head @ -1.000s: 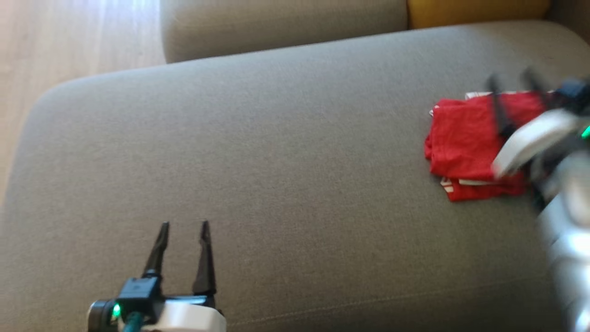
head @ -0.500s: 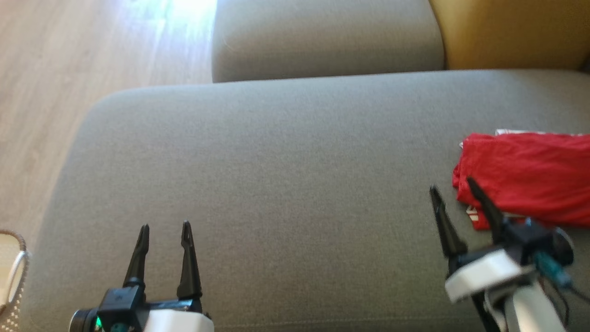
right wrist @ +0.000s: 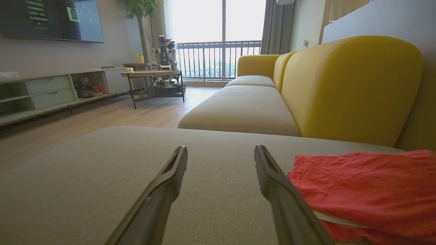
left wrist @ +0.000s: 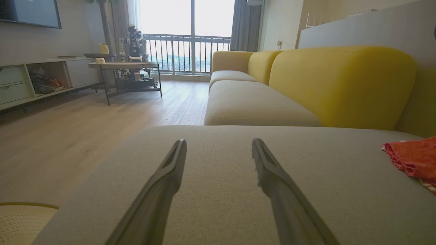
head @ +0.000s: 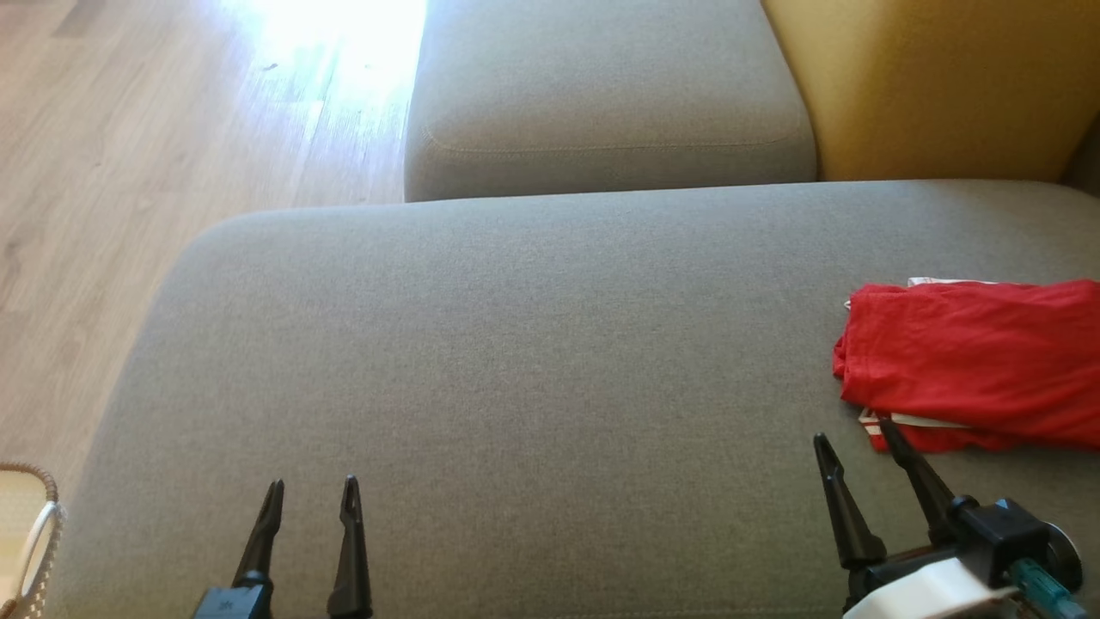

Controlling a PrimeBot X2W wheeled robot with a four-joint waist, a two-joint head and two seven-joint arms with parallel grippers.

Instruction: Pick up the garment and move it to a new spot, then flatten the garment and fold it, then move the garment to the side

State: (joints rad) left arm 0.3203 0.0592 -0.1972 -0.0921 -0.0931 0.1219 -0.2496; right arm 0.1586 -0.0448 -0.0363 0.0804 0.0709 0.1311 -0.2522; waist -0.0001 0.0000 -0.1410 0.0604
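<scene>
We look down on the broad grey-beige seat cushion point(head: 516, 344) of a sofa, its weave smooth and bare across the middle. The red garment point(head: 971, 361) lies folded at the cushion's right side, a white-striped edge peeping out beneath it, and it runs past the right edge of the head view.

The right tool point(head: 853, 432) sits just beside the garment's near left corner, its 2 fingers spread and holding nothing. The nearer finger is clear of the cloth. The left tool point(head: 312, 486) is low at the left, also spread and empty, over bare cushion and well apart from the garment.

Beyond lies a second cushion point(head: 601, 86) of the same grey-beige, with a yellow backrest point(head: 928, 86) to its right. Pale wood floor point(head: 129, 172) stretches along the left, washed out by sunlight at the top, and a woven basket point(head: 26, 533) shows at the lower left corner.

From the wrists we see the room's far end — a bright window with a balcony railing point(left wrist: 187, 51), a dark curtain point(left wrist: 245, 23), a low table point(left wrist: 124, 65) with a robot figure point(left wrist: 134, 37) at it, a shelf unit point(left wrist: 34, 81) along the wall and a dark screen point(left wrist: 30, 12) above.
</scene>
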